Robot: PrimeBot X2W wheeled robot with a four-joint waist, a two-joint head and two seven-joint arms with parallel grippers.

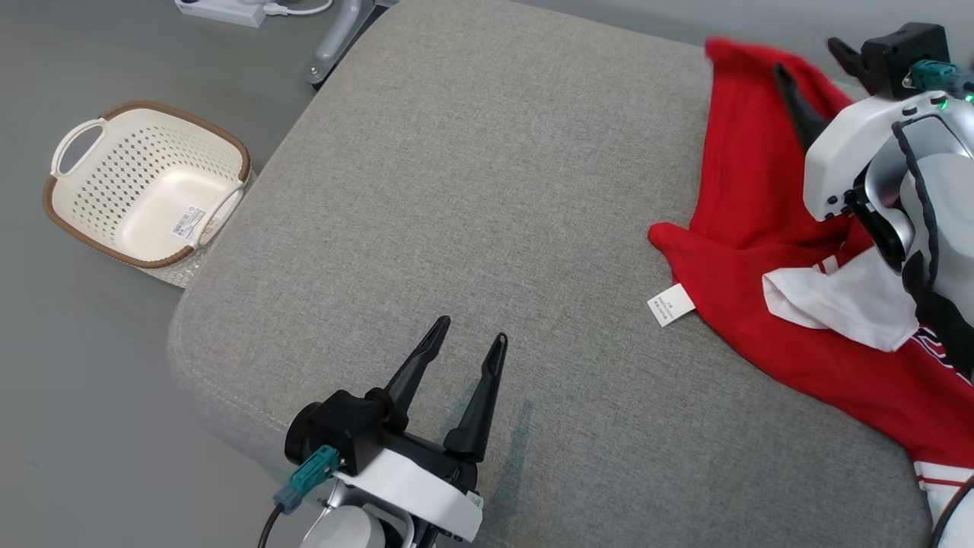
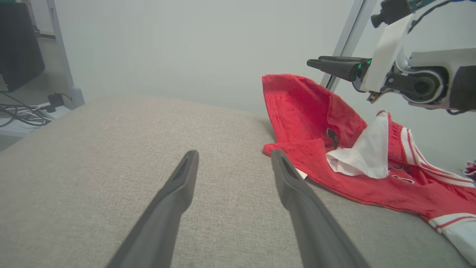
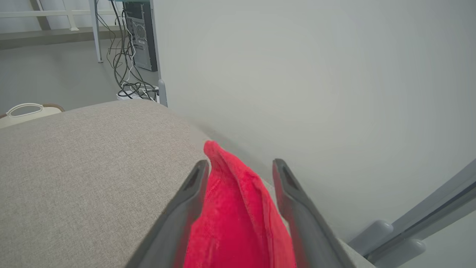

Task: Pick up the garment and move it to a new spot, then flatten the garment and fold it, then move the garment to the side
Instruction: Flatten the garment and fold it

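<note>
A red knitted garment (image 1: 746,198) with white striped trim is laid crumpled along the right edge of a grey fabric-covered padded surface (image 1: 494,190), reaching from the far right corner towards the near right corner. A white fold of cloth (image 1: 845,297) is exposed in the middle of the garment, and a small white sewn-in label (image 1: 671,304) is turned out at its left border, resting on the grey fabric. In the left wrist view the far part of the garment (image 2: 308,111) is seen raised in a peak near the far edge.

The right gripper (image 1: 805,57) is held over that far part with its two dark fingers parted. In the right wrist view red cloth (image 3: 230,208) is seen between and below the fingers of this gripper (image 3: 241,162), and nothing is pinched. From the side, its tips (image 2: 316,61) are seen just above the raised cloth, apart from it.

The left gripper (image 1: 472,331) is positioned near the near edge, over bare grey fabric, with its fingers spread wide and nothing between them (image 2: 234,153); it is well apart from the garment.

A cream perforated plastic basket (image 1: 114,183) with a brown rim is set on the floor beside the left edge.
</note>
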